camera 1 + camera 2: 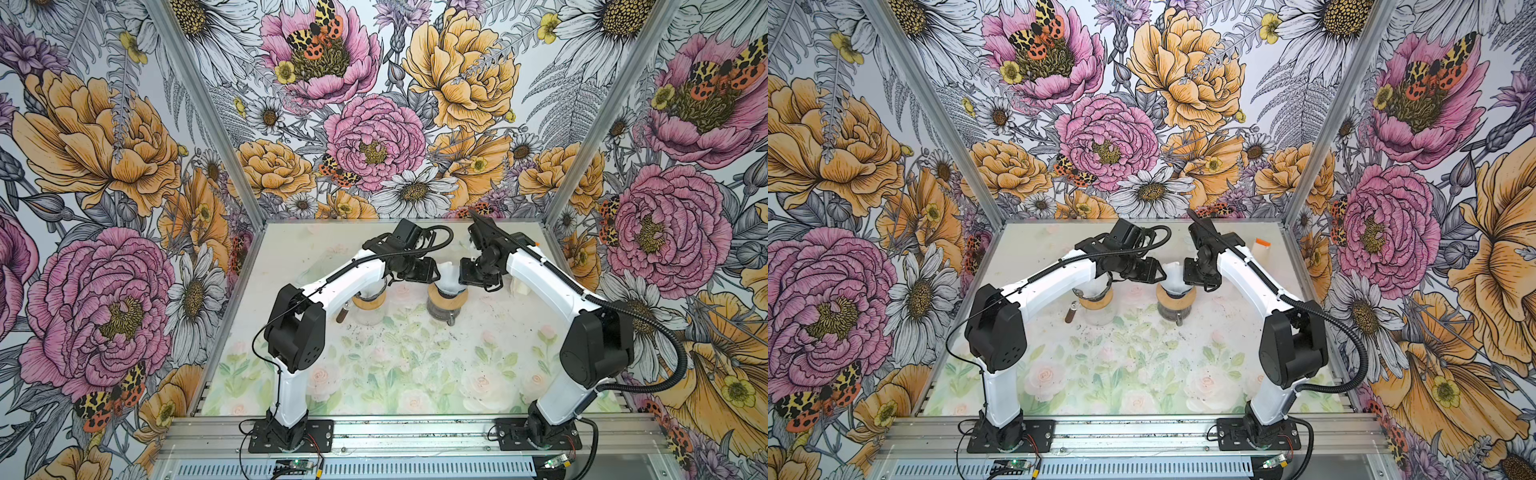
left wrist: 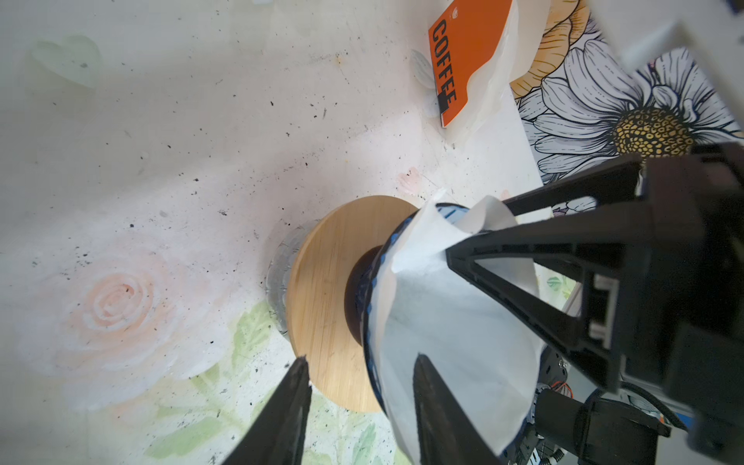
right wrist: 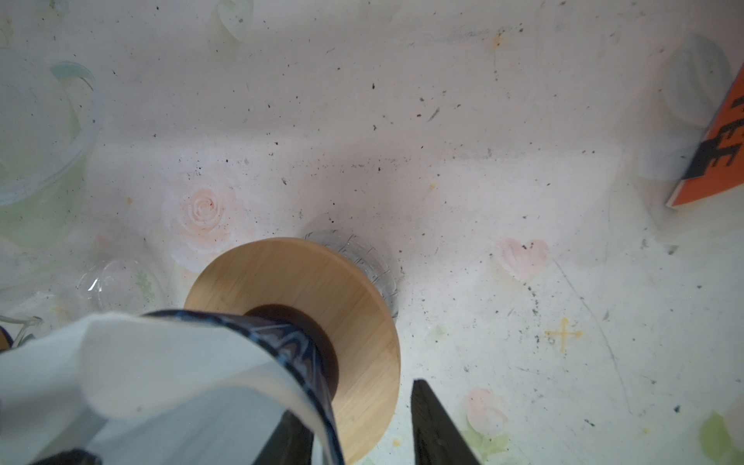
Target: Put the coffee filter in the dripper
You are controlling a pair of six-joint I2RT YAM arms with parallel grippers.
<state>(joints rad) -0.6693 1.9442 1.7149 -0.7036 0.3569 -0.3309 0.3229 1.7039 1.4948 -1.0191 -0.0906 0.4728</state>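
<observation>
Two arms bend inward from the near side, left arm [image 1: 353,274] and right arm [image 1: 536,270], wrists meeting over the dripper [image 3: 290,342] at mid-table. The left gripper [image 2: 362,358] straddles its left rim, jaws apart. The right gripper [image 3: 358,402] straddles the right rim, jaws parted too. The filter [image 2: 451,322] sits in the dripper, its edge rumpled above the rim. The table [image 1: 374,374] is pale, rose-printed and speckled dark. Large flowers cover the walls [image 1: 374,124].

White paper filter [image 2: 451,322]. Dripper [image 3: 290,344] dark blue, pale zigzag lines; collar [image 2: 326,290] tan wood grain. Orange packet [image 1: 1261,242], black lettering, at two o'clock of dripper in a top view. Table [image 2: 161,161] pale: pink roses, green leaves, black specks. Walls [image 1: 104,166]: pink, amber, white blooms.
</observation>
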